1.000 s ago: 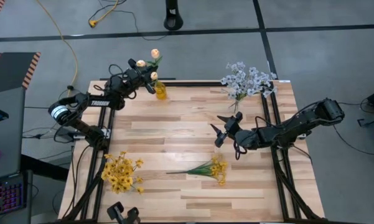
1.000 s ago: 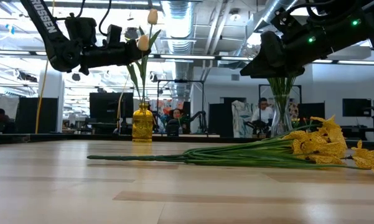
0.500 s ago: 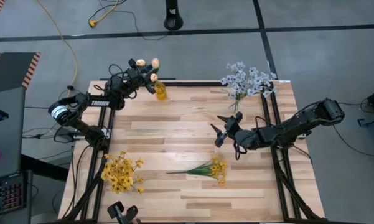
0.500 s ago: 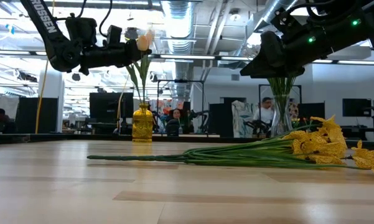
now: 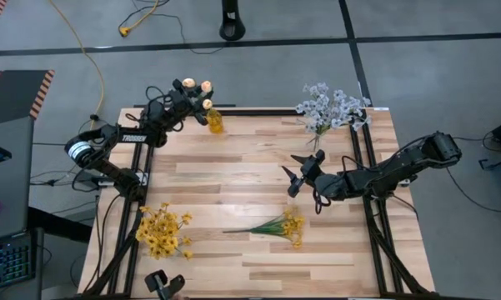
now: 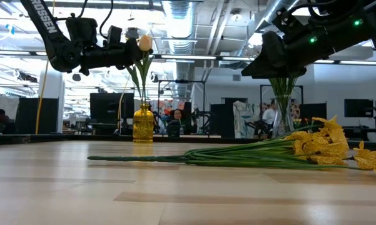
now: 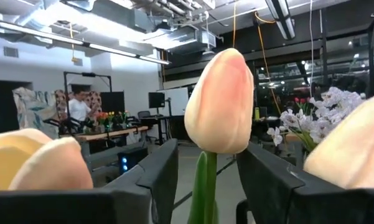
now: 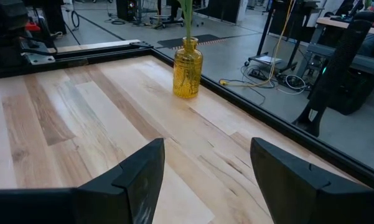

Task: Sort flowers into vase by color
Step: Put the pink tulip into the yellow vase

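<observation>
A peach tulip stands in the yellow vase (image 6: 143, 125) at the table's far left, stem (image 7: 204, 186) down in the vase's neck. Its bud (image 7: 219, 102) rises between the fingers of my open left gripper (image 5: 196, 98), which stand on either side of the stem with a gap on both sides. Two more peach buds (image 5: 188, 84) show beside it. A yellow sprig (image 5: 275, 225) lies flat on the table at the near middle. My right gripper (image 5: 296, 172) hangs open over the table's middle right, with nothing between its fingers (image 8: 137, 180).
A clear vase (image 6: 281, 122) with pale blue-white sprays (image 5: 329, 107) stands at the far right corner. A bunch of yellow blossoms (image 5: 162, 233) sits at the near left. Bare wood lies between the vases. People and desks show in the room beyond.
The peach tulip has sunk down into the yellow vase: its bud stood well above my left gripper and is now about level with it. Both arms have kept their places.
</observation>
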You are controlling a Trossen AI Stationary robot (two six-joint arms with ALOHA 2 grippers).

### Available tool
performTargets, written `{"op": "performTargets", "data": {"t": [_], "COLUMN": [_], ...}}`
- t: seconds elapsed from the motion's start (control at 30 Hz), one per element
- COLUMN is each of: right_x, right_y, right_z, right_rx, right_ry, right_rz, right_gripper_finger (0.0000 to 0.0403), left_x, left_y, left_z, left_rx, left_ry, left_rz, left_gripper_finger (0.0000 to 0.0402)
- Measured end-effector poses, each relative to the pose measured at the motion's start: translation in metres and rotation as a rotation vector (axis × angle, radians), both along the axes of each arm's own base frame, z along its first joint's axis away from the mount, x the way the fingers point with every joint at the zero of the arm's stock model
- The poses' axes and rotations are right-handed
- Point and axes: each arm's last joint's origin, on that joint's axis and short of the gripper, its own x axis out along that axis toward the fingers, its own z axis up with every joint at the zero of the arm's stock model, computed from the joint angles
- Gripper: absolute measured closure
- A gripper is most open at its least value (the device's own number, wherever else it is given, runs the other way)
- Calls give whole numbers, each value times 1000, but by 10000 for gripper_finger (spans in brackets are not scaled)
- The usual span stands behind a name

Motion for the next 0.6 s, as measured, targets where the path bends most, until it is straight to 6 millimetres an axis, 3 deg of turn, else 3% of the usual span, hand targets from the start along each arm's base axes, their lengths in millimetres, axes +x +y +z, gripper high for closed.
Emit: {"op": "performTargets", "data": {"t": [0.37, 0.6], "right_x": [0, 0], "right_y": [0, 0], "right_z": [0, 0], "right_rx": [0, 0], "right_ry": [0, 0], "right_rz": [0, 0], "right_gripper_finger": [137, 137], "left_x": [-11, -28], "left_y": [-14, -34], "left_z": [16, 36], "left_rx": [-94, -123], "left_ry": [123, 176], "left_rz": [-8, -3], "left_gripper_finger": [191, 180]}}
